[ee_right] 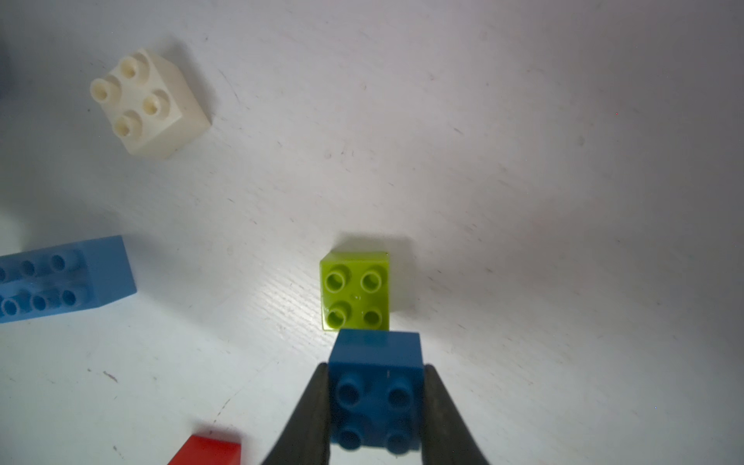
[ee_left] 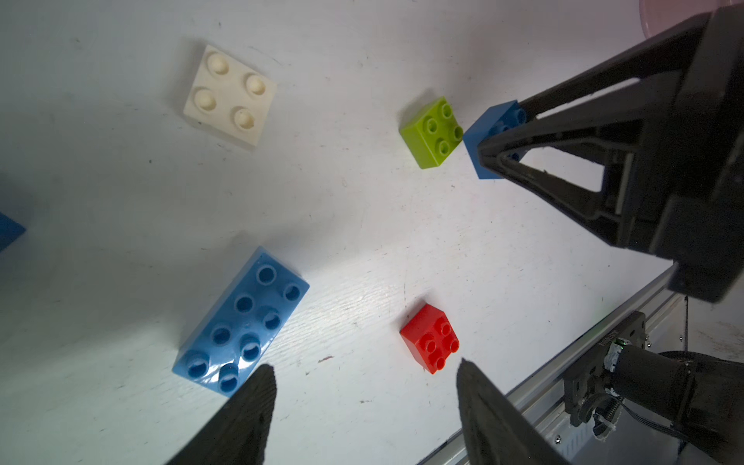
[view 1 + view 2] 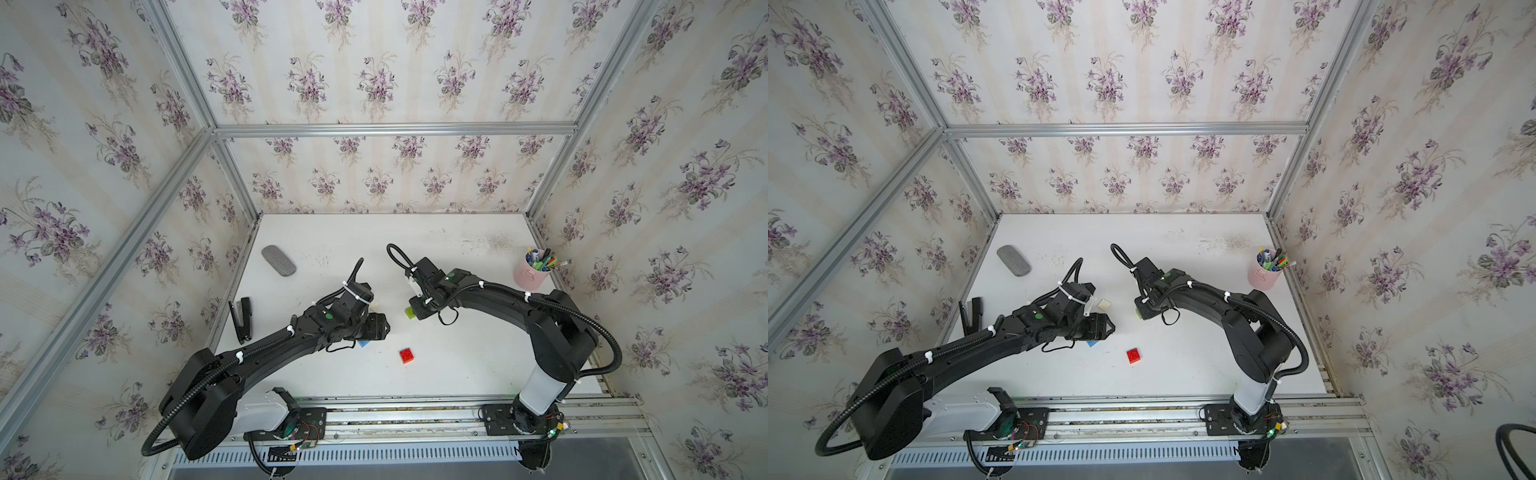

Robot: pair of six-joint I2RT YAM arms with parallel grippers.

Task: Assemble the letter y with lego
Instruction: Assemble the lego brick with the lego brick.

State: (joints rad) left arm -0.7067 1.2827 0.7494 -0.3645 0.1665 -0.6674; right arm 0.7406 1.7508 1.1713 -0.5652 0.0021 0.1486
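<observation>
Both top views: stereo head high at the near edge of the white bench (image 3: 457,257), facing steeply down, far off, whole bench in frame; framing near identical, shifted slightly sideways. Left wrist view: close over the bench, slanted across it past the jaws of the left gripper (image 2: 364,364); right wrist view: closer still, down between the jaws of the right gripper (image 1: 375,365). Wrist views share the lime green square studded plastic brick (image 2: 432,133) and the white square studded plastic brick (image 2: 229,94).

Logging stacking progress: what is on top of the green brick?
Nothing: all four studs of the green brick show bare, none covered. The dark blue brick, gripped by the right end effector, is beside it, not on it.
</observation>
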